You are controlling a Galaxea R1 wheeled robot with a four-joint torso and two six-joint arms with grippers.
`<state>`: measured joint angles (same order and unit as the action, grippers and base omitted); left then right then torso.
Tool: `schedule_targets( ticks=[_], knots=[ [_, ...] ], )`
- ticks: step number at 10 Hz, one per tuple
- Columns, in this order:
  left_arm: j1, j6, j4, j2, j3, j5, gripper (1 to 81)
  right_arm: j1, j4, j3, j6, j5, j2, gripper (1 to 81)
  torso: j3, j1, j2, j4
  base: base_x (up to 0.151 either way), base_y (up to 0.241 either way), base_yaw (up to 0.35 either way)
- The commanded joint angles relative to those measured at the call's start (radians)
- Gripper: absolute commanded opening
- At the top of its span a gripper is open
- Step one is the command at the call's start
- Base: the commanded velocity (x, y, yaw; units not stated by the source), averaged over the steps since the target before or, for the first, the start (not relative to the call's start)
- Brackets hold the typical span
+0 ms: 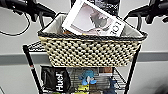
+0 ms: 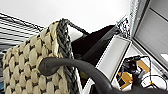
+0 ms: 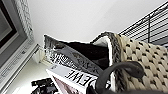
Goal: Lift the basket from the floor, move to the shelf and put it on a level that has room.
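The woven cream-and-dark basket (image 1: 90, 52) with its dark rim sits high and close in the head view, level with the top wire level (image 1: 35, 46) of the black shelf (image 1: 32, 66). Whether it rests on that tier or hangs just in front of it I cannot tell. My left gripper (image 1: 41, 15) is at the basket's left end and my right gripper (image 1: 137, 15) at its right end. A dark finger of my left gripper curves close beside the weave (image 2: 27, 65) in the left wrist view. A finger of my right gripper and the basket wall (image 3: 142, 62) show in the right wrist view.
A white magazine (image 1: 92, 20) and a darker one lean out of the basket. On the tier below are a black bag (image 1: 56, 80) with white lettering, a blue toy (image 1: 87, 76) and small boxes. A pale wall with a grey band stands behind the rack.
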<state>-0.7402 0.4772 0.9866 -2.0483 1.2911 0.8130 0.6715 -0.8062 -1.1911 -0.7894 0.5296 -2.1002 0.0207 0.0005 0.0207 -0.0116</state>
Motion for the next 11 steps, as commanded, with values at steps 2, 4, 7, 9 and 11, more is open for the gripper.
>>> schedule_targets(
  ticks=[2, 4, 7, 9, 11],
  knots=[
    [-0.13, -0.005, -0.019, -0.119, 0.166, -0.005, 1.0, 0.154, 0.007, -0.198, 0.021, 0.009, -0.106, 1.0, 0.0, 0.0, 0.0, 0.0, 0.0, 0.0, 0.0],
    [-0.13, -0.005, -0.043, -0.159, 0.233, 0.011, 1.0, 0.173, 0.005, -0.302, 0.051, 0.075, -0.143, 1.0, 0.0, 0.0, 0.0, 0.0, 0.0, 0.0, 0.0],
    [-0.13, -0.006, -0.091, -0.227, 0.323, 0.034, 1.0, 0.136, 0.002, -0.395, 0.119, 0.084, -0.194, 1.0, 0.001, 0.0, 0.0, 0.0, 0.0, 0.0, 0.0],
    [-0.12, -0.006, -0.109, -0.265, 0.387, 0.032, 1.0, 0.116, -0.002, -0.47, 0.163, 0.086, -0.249, 1.0, 0.002, 0.001, 0.0, 0.0, 0.0, 0.0, 0.0],
    [-0.115, -0.012, -0.109, -0.302, 0.461, 0.041, 1.0, 0.113, -0.004, -0.565, 0.206, 0.096, -0.304, 1.0, 0.002, 0.001, -0.001, 0.0, 0.0, 0.0, 0.0]
  ],
)
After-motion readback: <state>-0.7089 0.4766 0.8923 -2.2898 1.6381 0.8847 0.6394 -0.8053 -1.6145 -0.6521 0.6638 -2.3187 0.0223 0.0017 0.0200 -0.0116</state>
